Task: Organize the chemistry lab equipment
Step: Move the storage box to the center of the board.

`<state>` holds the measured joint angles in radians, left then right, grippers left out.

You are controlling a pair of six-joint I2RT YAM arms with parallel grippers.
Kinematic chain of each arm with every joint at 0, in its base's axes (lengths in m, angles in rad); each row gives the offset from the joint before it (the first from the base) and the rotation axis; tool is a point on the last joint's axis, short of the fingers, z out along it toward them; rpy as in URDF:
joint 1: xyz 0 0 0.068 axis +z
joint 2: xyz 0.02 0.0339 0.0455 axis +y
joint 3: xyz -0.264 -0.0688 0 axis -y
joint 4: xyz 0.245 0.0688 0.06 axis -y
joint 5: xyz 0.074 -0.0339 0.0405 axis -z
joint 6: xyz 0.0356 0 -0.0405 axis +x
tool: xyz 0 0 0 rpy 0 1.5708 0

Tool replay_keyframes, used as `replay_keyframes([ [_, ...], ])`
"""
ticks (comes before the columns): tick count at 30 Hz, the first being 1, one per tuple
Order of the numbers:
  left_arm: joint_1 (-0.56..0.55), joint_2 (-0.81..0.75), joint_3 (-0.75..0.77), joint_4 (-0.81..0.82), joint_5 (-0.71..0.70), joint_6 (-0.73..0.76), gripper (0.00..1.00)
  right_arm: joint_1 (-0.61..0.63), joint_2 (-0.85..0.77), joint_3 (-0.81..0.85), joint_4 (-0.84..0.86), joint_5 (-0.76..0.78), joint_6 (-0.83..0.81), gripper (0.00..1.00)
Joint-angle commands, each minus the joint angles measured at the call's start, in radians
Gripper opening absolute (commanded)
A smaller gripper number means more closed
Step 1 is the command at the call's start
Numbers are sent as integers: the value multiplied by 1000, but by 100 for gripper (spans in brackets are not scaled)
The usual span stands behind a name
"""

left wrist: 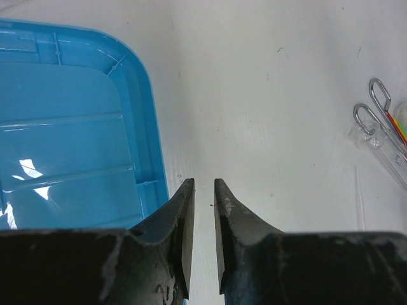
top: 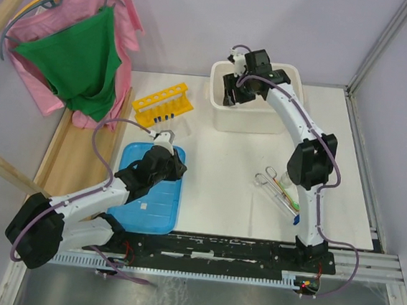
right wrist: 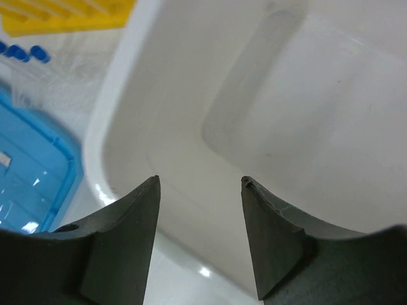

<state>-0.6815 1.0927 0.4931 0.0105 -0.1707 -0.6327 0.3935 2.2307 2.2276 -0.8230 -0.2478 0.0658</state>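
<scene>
A yellow tube rack (top: 163,104) (right wrist: 63,16) stands at the back left, and blue-capped tubes (top: 166,124) (right wrist: 22,52) lie just in front of it. On the table's right side lie metal tongs (top: 269,182) (left wrist: 375,105) with thin rods (top: 290,201) (left wrist: 400,124) and a clear glass piece (left wrist: 374,136). My left gripper (top: 176,168) (left wrist: 203,181) hovers at the right edge of the blue lid (top: 146,190) (left wrist: 63,140); its jaws stand narrowly apart and empty. My right gripper (top: 232,94) (right wrist: 200,179) hangs open and empty over the left side of the white tub (top: 253,123) (right wrist: 108,127).
Pink and green cloths (top: 82,61) hang on a hanger at the back left, over a wooden frame (top: 73,161) along the table's left edge. A metal post (top: 375,50) rises at the back right corner. A black rail (top: 215,251) runs along the near edge.
</scene>
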Motion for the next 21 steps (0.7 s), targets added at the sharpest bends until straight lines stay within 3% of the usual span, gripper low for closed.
replay_keyframes([
  [1, -6, 0, 39, 52, 16, -23, 25, 88, -129, -40, -81, -20, -26, 62],
  [8, -6, -39, 36, 47, 0, -16, 25, 216, -276, -340, 2, 11, -6, 61],
  [17, -6, -105, 81, -33, -66, 13, 25, 293, -374, -512, 84, 5, 66, 58],
  [21, -6, -157, 88, -49, -108, 16, 26, 333, -430, -584, 133, 91, 75, 58],
])
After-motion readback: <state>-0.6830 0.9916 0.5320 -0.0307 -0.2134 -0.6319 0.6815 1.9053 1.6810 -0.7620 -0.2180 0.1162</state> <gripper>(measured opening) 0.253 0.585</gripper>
